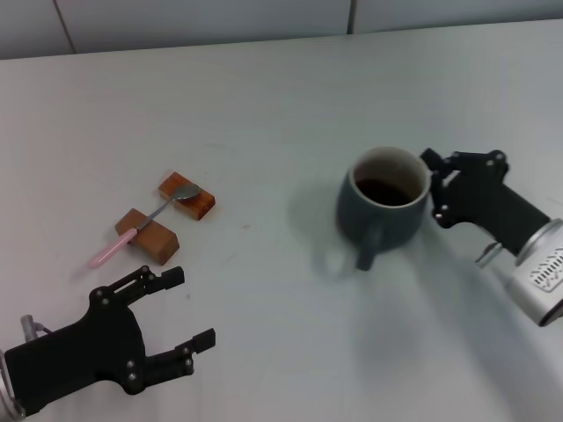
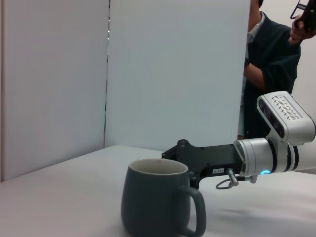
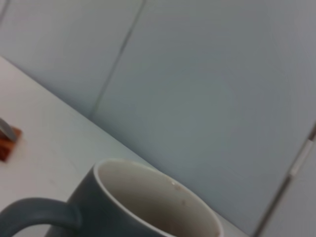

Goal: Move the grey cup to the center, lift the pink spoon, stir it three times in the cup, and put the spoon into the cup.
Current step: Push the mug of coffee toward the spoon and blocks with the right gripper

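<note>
The grey cup (image 1: pixel 383 207) looks like smooth glazed ceramic. The pink spoon (image 1: pixel 141 225) has a shiny metal bowl, resting across two brown wooden blocks (image 1: pixel 165 215) on a matt table (image 1: pixel 281 97).

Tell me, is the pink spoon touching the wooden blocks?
Touching. The head view shows the spoon lying across both blocks: its metal bowl rests on the far block and its stem crosses the near block, the pink handle sticking out past it.

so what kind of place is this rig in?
Likely a lab test bench: a bare white table boxed in by plain white panels, staged props only (grey cup, pink spoon on wooden blocks), and a person standing behind.
</note>
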Motion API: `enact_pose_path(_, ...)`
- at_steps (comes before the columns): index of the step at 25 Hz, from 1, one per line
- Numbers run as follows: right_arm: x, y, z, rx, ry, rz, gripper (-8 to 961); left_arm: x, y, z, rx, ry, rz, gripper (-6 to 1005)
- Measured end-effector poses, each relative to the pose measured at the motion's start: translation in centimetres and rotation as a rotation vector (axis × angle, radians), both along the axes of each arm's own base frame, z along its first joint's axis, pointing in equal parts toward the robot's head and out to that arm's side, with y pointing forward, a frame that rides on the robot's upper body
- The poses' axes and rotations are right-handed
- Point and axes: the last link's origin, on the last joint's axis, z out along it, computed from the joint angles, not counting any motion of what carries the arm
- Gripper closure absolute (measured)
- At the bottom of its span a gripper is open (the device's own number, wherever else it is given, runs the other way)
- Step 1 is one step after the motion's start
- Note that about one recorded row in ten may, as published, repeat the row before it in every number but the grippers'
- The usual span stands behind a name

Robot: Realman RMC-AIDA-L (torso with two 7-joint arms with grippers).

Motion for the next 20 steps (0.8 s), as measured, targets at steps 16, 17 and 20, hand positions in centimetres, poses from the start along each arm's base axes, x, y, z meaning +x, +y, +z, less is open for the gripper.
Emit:
enact_pose_path(16, -4.6, 0.5, -4.2, -0.162, 0.043, 0.083, 952, 0.1, -0.1, -0.1, -0.006, -0.006, -0.001, 156)
enact_pose_path(17, -4.9, 0.4, -4.4, -0.170, 0.045, 0.089, 952, 0.0, -0.1, -0.1, -0.005, -0.007, 0.001, 156)
enact_pose_path(20, -5.0, 0.3, -4.5, -0.173, 0.048, 0.090, 951, 0.1, -0.1, -0.1, -0.005, -0.008, 0.002, 156)
